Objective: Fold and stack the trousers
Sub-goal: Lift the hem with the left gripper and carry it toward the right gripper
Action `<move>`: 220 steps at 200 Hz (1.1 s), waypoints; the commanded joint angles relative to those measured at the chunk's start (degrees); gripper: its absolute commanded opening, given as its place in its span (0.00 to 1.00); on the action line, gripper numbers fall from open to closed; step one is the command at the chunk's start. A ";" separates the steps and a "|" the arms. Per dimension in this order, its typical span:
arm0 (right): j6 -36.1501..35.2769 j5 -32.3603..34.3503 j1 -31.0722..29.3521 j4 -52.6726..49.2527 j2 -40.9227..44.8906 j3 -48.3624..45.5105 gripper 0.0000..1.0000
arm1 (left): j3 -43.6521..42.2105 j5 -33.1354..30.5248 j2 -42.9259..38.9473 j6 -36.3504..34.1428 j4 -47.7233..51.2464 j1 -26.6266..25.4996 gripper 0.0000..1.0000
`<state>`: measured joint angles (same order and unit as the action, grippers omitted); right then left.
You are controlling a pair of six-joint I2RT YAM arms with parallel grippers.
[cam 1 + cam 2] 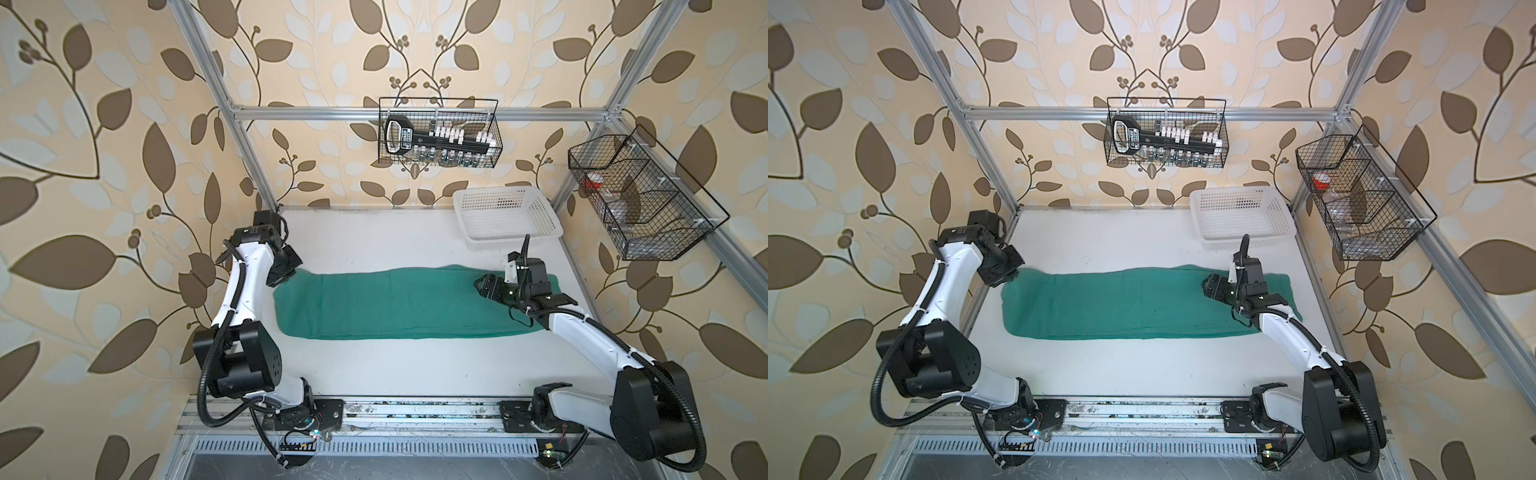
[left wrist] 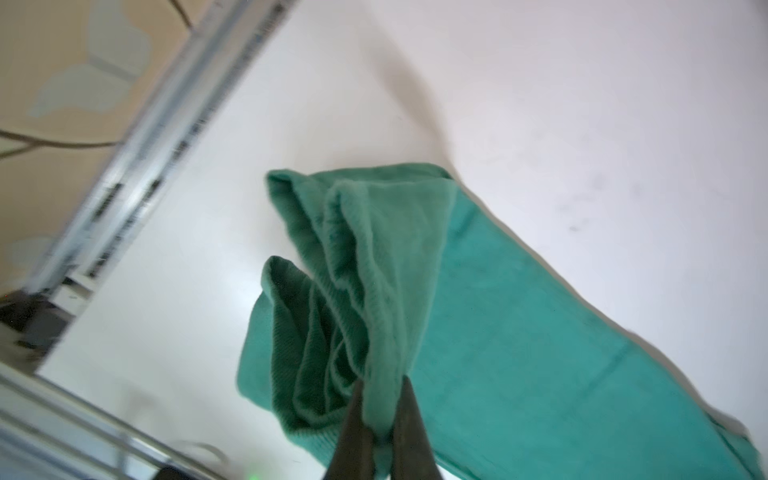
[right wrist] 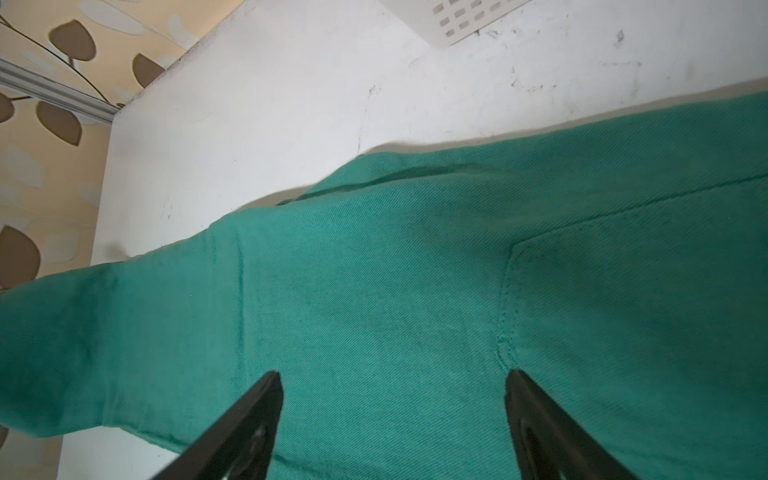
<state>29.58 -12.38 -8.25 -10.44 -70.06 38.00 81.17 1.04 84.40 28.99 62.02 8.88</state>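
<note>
The teal-green trousers [image 1: 395, 303] [image 1: 1121, 303] lie as one long band across the white table, legs together, in both top views. My left gripper [image 1: 286, 277] [image 1: 1014, 276] is at their far left end. In the left wrist view this gripper [image 2: 383, 380] is shut on a bunched fold of the trousers [image 2: 519, 332], lifted well off the table. My right gripper [image 1: 482, 284] [image 1: 1206, 286] hovers over the right part of the cloth. In the right wrist view it [image 3: 392, 374] stands wide open above the flat trousers [image 3: 374, 270] near a pocket seam, holding nothing.
A white perforated basket [image 1: 505, 216] [image 1: 1241, 216] [image 3: 457, 16] stands at the back right of the table [image 1: 374, 241]. Two black wire baskets [image 1: 440, 133] [image 1: 640, 199] hang on the aluminium frame. Frame posts run along both table sides.
</note>
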 commanded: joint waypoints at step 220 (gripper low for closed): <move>-1.43 -5.10 0.43 -0.36 8.19 -2.60 1.00 | 15.02 0.87 21.62 43.49 -15.44 -47.80 0.00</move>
<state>29.06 -16.97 -8.08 -10.04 -62.59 36.42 93.19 3.90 104.95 70.76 47.18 -37.52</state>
